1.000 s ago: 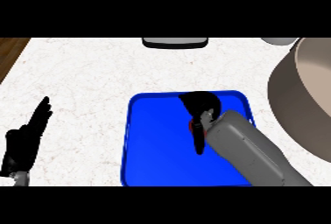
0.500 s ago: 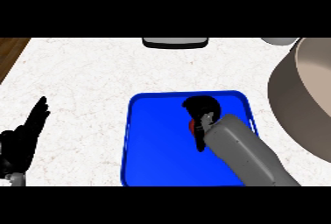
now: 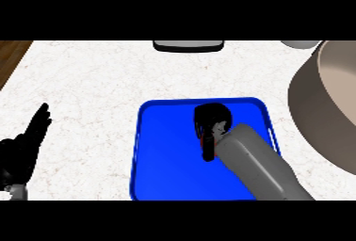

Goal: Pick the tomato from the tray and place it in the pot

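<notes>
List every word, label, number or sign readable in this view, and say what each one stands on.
None: no readable text appears anywhere.
The blue tray, the large grey pot, the white speckled counter and the dark-rimmed grey object at the far edge are all unmarked.

**Even, flat light across the counter**

Bright, diffuse light is falling evenly on the white counter (image 3: 104, 94), casting almost no shadows. The blue tray (image 3: 167, 160) is glowing saturated, slightly paler toward 10 o'clock. The pot (image 3: 327, 117) at 3 o'clock is shading softly along its wall. The right hand (image 3: 212, 122) is reading as a featureless black shape.
</notes>
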Controlling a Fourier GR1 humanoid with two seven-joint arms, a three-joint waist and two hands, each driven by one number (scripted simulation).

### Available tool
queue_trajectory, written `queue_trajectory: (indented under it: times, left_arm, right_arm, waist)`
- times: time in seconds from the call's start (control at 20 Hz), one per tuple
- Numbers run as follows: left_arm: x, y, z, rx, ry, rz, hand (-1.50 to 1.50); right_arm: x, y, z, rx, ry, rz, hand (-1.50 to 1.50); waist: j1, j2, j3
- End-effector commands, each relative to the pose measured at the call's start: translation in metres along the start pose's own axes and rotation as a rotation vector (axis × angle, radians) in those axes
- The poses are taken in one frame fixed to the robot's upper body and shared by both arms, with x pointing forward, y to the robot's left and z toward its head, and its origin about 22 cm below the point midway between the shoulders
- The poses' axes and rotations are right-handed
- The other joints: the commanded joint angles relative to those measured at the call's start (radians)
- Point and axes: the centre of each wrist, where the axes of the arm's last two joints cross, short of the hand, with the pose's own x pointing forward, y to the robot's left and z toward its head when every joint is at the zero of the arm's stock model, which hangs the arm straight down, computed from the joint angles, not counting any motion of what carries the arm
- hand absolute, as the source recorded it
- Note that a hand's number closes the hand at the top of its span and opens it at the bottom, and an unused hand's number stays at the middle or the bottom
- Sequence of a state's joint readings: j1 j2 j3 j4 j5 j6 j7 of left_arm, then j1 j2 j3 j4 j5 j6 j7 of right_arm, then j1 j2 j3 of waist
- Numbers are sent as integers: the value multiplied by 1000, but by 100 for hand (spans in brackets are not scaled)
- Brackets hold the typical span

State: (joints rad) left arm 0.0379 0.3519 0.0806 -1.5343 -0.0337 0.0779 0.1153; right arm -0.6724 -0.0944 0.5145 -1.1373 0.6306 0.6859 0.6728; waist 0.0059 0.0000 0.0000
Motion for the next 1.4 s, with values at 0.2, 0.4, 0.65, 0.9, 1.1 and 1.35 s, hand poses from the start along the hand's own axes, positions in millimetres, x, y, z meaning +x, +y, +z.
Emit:
queue_trajectory:
  times: [0.2,0.4,0.65,0.9,1.1,1.35]
  left_arm:
    - [0,13,3,19,31,5,0]
    - [-15,11,14,71,68,9,0]
    - [-15,21,19,70,63,0,0]
    - [-20,29,24,104,73,6,0]
    - [-17,21,28,98,59,19,0]
    - [-20,26,23,96,60,19,0]
  right_arm:
    - [-42,40,39,-29,-192,74,150]
    - [-64,60,72,-59,-459,123,150]
    - [-124,51,135,-297,-505,215,150]
    - [-158,35,187,-627,-531,210,150]
    - [-191,29,216,-884,-483,144,150]
    - [-236,43,246,-964,-523,-95,150]
  waist:
    - [-43,-13,1]
    - [-101,-36,7]
    - [-106,-27,5]
    - [-137,-31,6]
    - [-129,-25,6]
    - [-106,-15,2]
